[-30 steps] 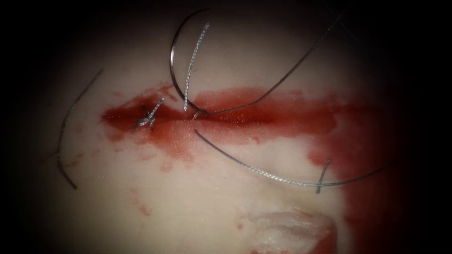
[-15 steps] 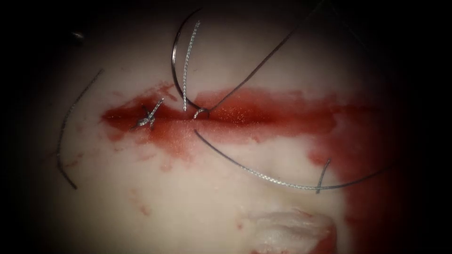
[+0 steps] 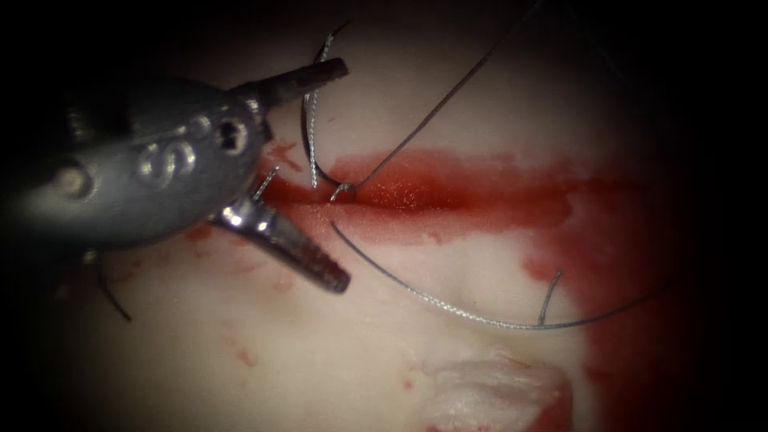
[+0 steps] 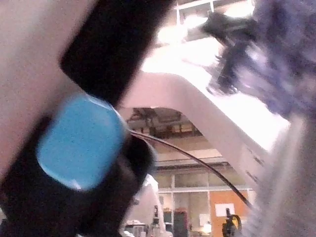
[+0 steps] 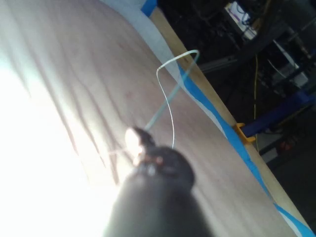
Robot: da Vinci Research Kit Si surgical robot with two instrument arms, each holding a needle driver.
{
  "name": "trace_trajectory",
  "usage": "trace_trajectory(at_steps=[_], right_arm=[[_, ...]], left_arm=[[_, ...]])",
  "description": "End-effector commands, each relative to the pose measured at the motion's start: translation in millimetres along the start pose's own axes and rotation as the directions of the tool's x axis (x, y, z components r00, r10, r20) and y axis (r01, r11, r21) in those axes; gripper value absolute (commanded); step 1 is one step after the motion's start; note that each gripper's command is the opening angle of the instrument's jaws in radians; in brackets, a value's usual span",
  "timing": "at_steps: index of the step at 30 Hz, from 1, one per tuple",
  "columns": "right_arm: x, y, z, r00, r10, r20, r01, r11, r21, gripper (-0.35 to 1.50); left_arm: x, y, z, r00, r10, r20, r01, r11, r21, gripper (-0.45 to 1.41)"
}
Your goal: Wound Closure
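Left tool over the left end of the cut, jaws spread wide and empty.

From left to right: the tool's grey wrist covers the cut's left end; a loose thread end lies under it on the pale tissue; the thread leaves the stitch in the red fluid and runs right. The needle can be made out, partly behind the upper jaw. In the right wrist view the right tool has thread at its tip; grip uncertain.
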Motion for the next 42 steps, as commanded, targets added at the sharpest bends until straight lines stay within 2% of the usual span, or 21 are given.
trace_trajectory(at_steps=[1,3,7,9,16,20,22,23,24,25,27,29,30,31,32,35,36,38,39,40,42], right_arm=[[1.1,0.7,0.7,1.0,-0.005,-0.009,0.005,1.0,-0.006,-0.35],[1.2,0.5,0.9,1.0,-0.005,-0.009,0.005,1.0,-0.009,-0.35],[1.2,0.4,1.2,1.0,-0.006,-0.006,0.006,1.0,-0.012,-0.35],[1.1,0.3,1.3,1.0,-0.006,-0.004,0.006,1.0,-0.012,-0.35],[1.1,0.3,1.3,1.0,-0.007,-0.004,0.006,1.0,-0.013,-0.35],[1.1,0.3,1.4,1.0,-0.007,-0.004,0.007,1.0,-0.014,-0.35],[1.1,0.3,1.3,1.0,-0.007,-0.004,0.007,1.0,-0.013,-0.35],[1.1,0.2,1.3,1.0,-0.007,-0.004,0.007,1.0,-0.013,-0.35],[1.1,0.2,1.3,1.0,-0.007,-0.004,0.007,1.0,-0.013,-0.35],[1.1,0.2,1.3,1.0,-0.007,-0.004,0.007,1.0,-0.014,-0.35],[1.2,0.2,1.4,1.0,-0.007,-0.004,0.007,1.0,-0.014,-0.35],[1.2,0.1,1.4,1.0,-0.007,-0.002,0.007,1.0,-0.014,-0.35],[1.2,0.1,1.5,1.0,-0.007,-0.002,0.007,1.0,-0.015,-0.35],[1.2,0.1,1.6,1.0,-0.007,-0.001,0.007,1.0,-0.016,-0.35],[1.2,0.0,1.8,1.0,-0.007,0.002,0.007,1.0,-0.018,-0.21],[1.2,-0.1,2.7,1.0,-0.005,0.008,0.005,0.999,-0.032,0.93],[1.1,-0.1,3.1,1.0,-0.028,0.01,0.029,0.999,-0.038,1.01],[0.9,-0.4,3.8,0.998,-0.06,0.013,0.061,0.997,-0.05,1.14],[0.5,-0.8,4.7,0.997,-0.071,0.014,0.071,0.995,-0.065,1.25],[0.5,-0.8,4.7,0.997,-0.071,0.014,0.071,0.995,-0.065,1.25],[0.1,-1.2,5.5,0.995,-0.099,0.015,0.1,0.992,-0.078,1.3]], left_arm=[[-0.3,1.2,0.9,1.0,0.009,0.028,-0.009,0.999,-0.032,0.84],[0.8,1.4,2.0,0.999,-0.006,0.054,0.01,0.998,-0.062,0.83],[3.4,2.1,4.2,0.996,-0.051,0.068,0.06,0.99,-0.13,0.62],[4.8,2.4,5.7,0.997,-0.052,0.059,0.061,0.986,-0.154,0.74],[9.1,3.4,11.6,0.996,-0.077,0.039,0.081,0.988,-0.132,0.71],[10.3,3.7,14.3,0.998,-0.053,0.038,0.057,0.991,-0.118,0.51],[10.6,3.8,15.1,0.998,-0.042,0.037,0.045,0.994,-0.096,0.32],[10.6,3.8,15.3,0.999,-0.038,0.033,0.041,0.995,-0.088,0.12],[10.6,3.8,15.3,0.999,-0.035,0.02,0.037,0.996,-0.076,-0.23],[10.6,3.8,15.3,0.999,-0.051,0.009,0.052,0.997,-0.058,-0.45],[10.6,3.7,14.9,0.982,-0.188,-0.023,0.189,0.982,0.013,-0.45],[10.3,3.8,14.0,0.925,-0.377,-0.054,0.38,0.923,0.061,-0.45],[10.0,4.0,13.3,0.879,-0.473,-0.062,0.477,0.874,0.092,-0.45],[9.7,4.2,12.7,0.861,-0.504,-0.068,0.509,0.853,0.116,-0.45],[9.3,4.4,12.0,0.842,-0.534,-0.076,0.539,0.831,0.138,-0.45],[8.1,4.9,9.7,0.75,-0.657,-0.074,0.651,0.715,0.256,-0.45],[7.8,5.0,9.1,0.717,-0.693,-0.073,0.679,0.671,0.298,-0.45],[7.0,5.1,7.6,0.605,-0.792,-0.083,0.753,0.536,0.381,-0.45],[6.2,5.4,6.4,0.528,-0.845,-0.082,0.778,0.443,0.446,-0.45],[6.2,5.4,6.4,0.528,-0.845,-0.082,0.778,0.443,0.446,-0.45],[5.5,5.9,5.5,0.479,-0.875,-0.064,0.78,0.391,0.489,-0.45]])
